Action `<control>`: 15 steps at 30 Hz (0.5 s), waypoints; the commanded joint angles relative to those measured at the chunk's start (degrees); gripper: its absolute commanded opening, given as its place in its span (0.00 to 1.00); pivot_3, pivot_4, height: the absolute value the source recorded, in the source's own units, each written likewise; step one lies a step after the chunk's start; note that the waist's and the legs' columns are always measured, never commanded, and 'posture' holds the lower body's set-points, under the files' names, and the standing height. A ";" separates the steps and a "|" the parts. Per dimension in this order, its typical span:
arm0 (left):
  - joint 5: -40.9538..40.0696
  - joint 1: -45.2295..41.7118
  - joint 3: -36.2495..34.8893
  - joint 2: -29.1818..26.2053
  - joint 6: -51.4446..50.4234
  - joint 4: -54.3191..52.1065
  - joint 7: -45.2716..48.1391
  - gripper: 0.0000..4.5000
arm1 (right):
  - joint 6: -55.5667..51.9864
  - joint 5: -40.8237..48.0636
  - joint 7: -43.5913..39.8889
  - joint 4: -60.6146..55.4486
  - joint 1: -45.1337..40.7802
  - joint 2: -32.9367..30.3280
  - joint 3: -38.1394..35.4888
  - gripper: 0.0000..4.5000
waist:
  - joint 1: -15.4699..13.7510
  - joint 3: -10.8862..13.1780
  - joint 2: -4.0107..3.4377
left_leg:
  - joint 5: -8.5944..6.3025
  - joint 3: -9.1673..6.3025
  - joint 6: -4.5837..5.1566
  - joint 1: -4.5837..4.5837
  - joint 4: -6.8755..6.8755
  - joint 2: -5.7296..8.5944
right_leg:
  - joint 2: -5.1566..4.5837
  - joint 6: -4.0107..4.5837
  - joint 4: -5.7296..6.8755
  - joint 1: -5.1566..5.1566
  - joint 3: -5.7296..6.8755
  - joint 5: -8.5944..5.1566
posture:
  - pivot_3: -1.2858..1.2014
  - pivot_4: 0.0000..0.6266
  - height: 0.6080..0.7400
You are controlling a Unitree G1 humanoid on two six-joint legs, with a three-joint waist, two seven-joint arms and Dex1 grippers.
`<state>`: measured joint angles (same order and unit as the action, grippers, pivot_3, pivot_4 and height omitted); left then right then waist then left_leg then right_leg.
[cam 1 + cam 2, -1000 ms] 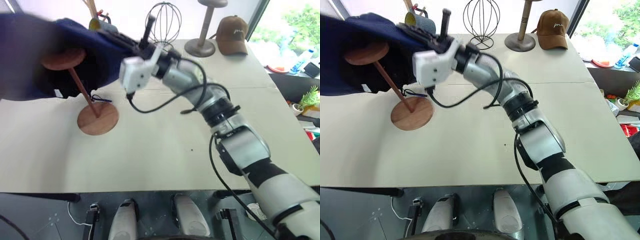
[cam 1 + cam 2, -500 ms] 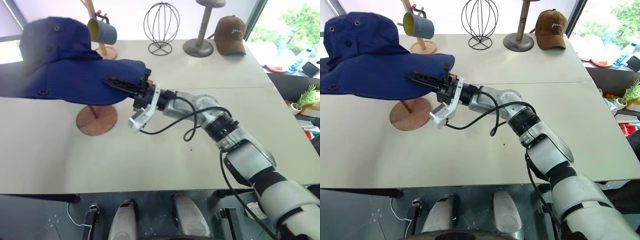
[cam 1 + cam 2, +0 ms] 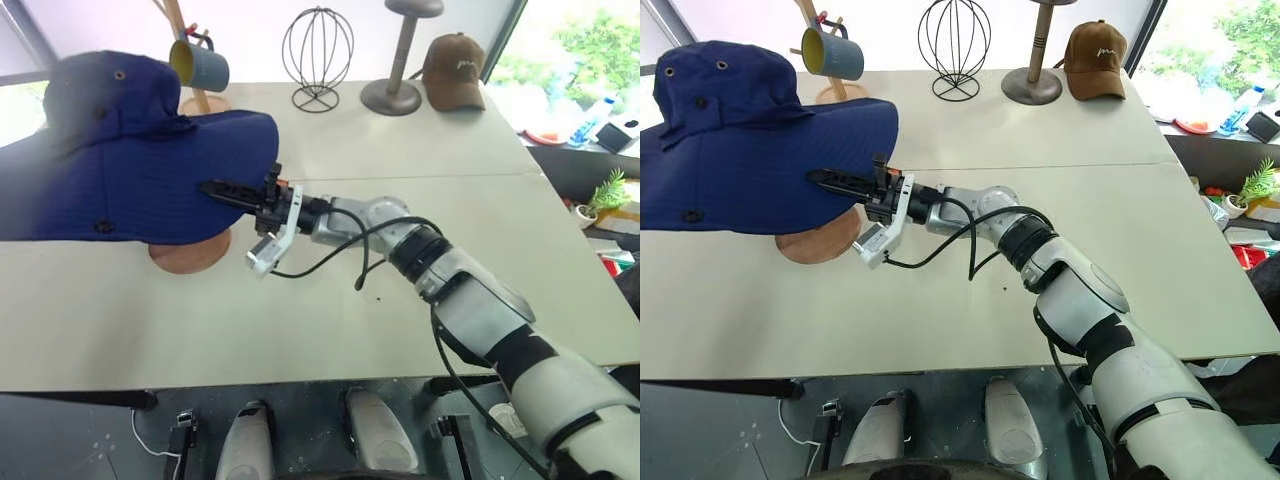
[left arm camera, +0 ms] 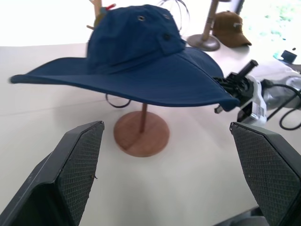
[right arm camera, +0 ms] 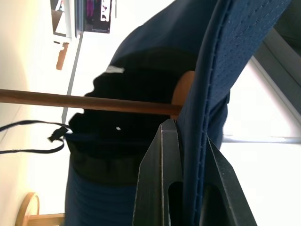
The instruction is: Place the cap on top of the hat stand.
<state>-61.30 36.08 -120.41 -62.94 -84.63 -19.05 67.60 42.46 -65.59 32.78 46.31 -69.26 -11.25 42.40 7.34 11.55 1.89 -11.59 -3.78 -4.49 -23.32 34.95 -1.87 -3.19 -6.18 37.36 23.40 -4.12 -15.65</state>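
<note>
The cap [image 3: 120,150] is a big navy sun hat. Its crown sits over the top of the hat stand, whose round wooden base [image 3: 190,255] shows under the brim. In the left wrist view, the cap [image 4: 136,52] rests level above the thin rod and base [image 4: 141,136]. My right gripper [image 3: 215,188] reaches in from the right, shut on the brim's near-right edge. The right wrist view shows both fingers [image 5: 162,155] pinching the blue brim, with the rod [image 5: 84,102] running up into the crown. My left gripper [image 4: 165,126] hangs back from the stand, open and holding nothing.
Along the back of the table stand a blue mug on a wooden peg rack [image 3: 198,65], a wire globe stand [image 3: 317,50], a grey pedestal stand [image 3: 400,60] and a brown baseball cap [image 3: 455,70]. Bare tabletop [image 3: 330,330] lies in front of the stand.
The cap, held tilted beside the stand's bare disc top a second ago, has come over it and down, hiding the disc. My right gripper sank with the brim, still shut.
</note>
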 commanded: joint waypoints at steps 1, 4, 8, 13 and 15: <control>0.43 0.24 -0.96 -1.07 4.43 3.74 -2.26 1.00 | -0.01 -1.49 -0.50 -1.81 0.36 0.17 2.72 0.01 | -0.05 -0.01 0.02 | 0.00 0.00 0.00 0.00 0.00 0.01 | -0.01 0.00 0.00 -0.01 0.00 0.00 | 0.52 0.24 1.00; 1.07 -0.82 3.81 -1.69 8.17 5.22 -4.08 1.00 | -0.18 -1.51 -2.41 -2.27 1.59 0.20 4.22 0.01 | -0.14 -0.04 0.06 | 0.00 0.00 0.00 0.00 0.01 0.01 | -0.02 0.00 0.00 -0.02 0.00 0.00 | 0.52 0.24 1.00; 1.04 -2.21 9.01 -2.93 11.24 6.13 -4.66 1.00 | -0.13 0.28 -6.59 -3.82 3.05 0.05 4.11 0.01 | -0.15 -0.07 0.11 | 0.01 0.01 -0.01 0.00 0.01 0.02 | -0.02 0.00 0.01 -0.04 0.01 0.00 | 0.52 0.24 1.00; 2.76 -3.46 14.81 -4.62 14.75 7.78 -3.64 1.00 | -0.76 1.23 -9.85 -6.88 4.13 -1.30 3.25 0.01 | -0.08 -0.06 0.10 | 0.01 0.02 -0.01 0.00 -0.06 0.01 | -0.01 0.00 0.00 0.00 0.01 0.00 | 0.52 0.24 1.00; 3.71 -4.02 16.86 -5.33 16.15 8.54 -2.89 1.00 | -0.87 0.30 -11.09 -8.76 4.46 -2.54 3.91 0.01 | -0.12 -0.06 0.10 | 0.01 0.03 -0.01 -0.01 -0.08 0.01 | -0.01 0.00 0.00 0.01 0.01 0.00 | 0.52 0.24 1.00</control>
<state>-58.56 32.35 -103.65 -67.43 -70.29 -11.38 64.05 41.62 -65.52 22.55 40.23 -64.72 -13.32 46.60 7.22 11.49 1.99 -11.58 -3.74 -4.50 -23.33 34.87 -1.86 -3.20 -6.18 37.36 23.42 -4.11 -15.65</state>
